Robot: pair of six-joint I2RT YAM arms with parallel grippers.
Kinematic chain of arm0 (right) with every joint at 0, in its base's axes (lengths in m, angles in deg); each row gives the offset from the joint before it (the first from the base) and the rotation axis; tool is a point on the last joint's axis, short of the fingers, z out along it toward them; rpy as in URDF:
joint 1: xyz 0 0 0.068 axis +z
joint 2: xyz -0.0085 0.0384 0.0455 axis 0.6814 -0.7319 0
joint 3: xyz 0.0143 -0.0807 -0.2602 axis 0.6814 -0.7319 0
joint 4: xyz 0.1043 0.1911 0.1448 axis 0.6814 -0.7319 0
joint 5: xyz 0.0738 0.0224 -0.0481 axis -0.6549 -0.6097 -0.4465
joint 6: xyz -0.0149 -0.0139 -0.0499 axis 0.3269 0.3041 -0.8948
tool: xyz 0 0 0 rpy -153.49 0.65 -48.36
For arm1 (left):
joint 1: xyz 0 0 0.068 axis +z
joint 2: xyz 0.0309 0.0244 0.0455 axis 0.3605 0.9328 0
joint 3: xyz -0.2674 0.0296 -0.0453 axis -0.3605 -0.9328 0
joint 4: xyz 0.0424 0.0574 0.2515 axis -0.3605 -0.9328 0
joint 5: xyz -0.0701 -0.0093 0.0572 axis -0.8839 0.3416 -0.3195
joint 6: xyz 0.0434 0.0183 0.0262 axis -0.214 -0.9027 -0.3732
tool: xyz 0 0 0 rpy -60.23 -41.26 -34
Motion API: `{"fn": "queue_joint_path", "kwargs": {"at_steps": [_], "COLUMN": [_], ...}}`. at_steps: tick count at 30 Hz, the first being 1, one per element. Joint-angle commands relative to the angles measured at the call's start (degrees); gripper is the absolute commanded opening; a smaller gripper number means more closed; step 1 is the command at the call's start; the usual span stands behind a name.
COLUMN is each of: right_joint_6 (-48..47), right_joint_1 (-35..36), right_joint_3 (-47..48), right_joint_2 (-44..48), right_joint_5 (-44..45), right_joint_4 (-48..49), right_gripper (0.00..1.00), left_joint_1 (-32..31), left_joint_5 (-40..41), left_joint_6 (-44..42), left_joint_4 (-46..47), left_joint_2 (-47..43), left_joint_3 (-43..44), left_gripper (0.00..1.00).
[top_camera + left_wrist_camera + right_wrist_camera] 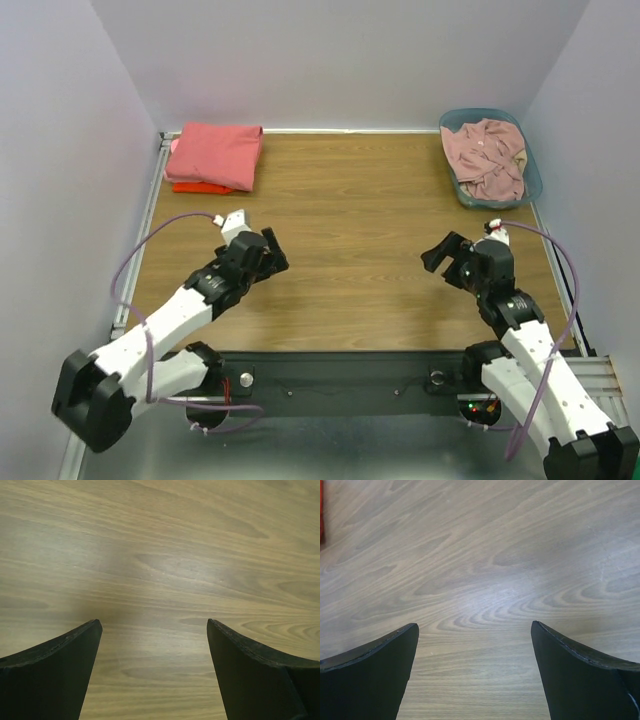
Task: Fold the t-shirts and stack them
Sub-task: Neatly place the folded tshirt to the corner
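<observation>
Orange cloth (200, 187) peeks, mostly hidden, under the folded coral-red t-shirt (215, 152) at the desk's (350, 230) 11 o'clock corner; a pale pink t-shirt (487, 155) fills the basket (533, 185) at 1 o'clock. Left claw (272, 252) and right claw (445, 265) gape, empty.

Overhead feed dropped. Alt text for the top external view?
Both arms hover over the middle of the wooden table, left gripper and right gripper open and empty. A folded coral-red t-shirt lies on an orange t-shirt at the far left corner; a crumpled pale pink t-shirt sits in the blue-grey basket at far right.
</observation>
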Motion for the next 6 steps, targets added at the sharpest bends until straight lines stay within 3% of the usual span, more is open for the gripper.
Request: {"fn": "queue_joint_path", "kwargs": {"at_steps": [1,6], "right_joint_6": [1.5,1.6], "right_joint_1": [-0.2,-0.2], "right_joint_3": [-1.0,-1.0], "right_joint_2": [1.7,3.9], "right_joint_5": [2.7,3.3], "right_joint_4": [-0.7,-1.0], "right_gripper": [1.0,1.0], "left_joint_1": [-0.1,-0.1], "left_joint_5": [7.1,10.7], "left_joint_6": [6.5,7.5], "left_joint_4": [-1.7,-4.9], "left_joint_2": [-10.6,-19.4], "left_joint_3": [-0.2,-1.0], "left_gripper": [0.98,0.98]}}
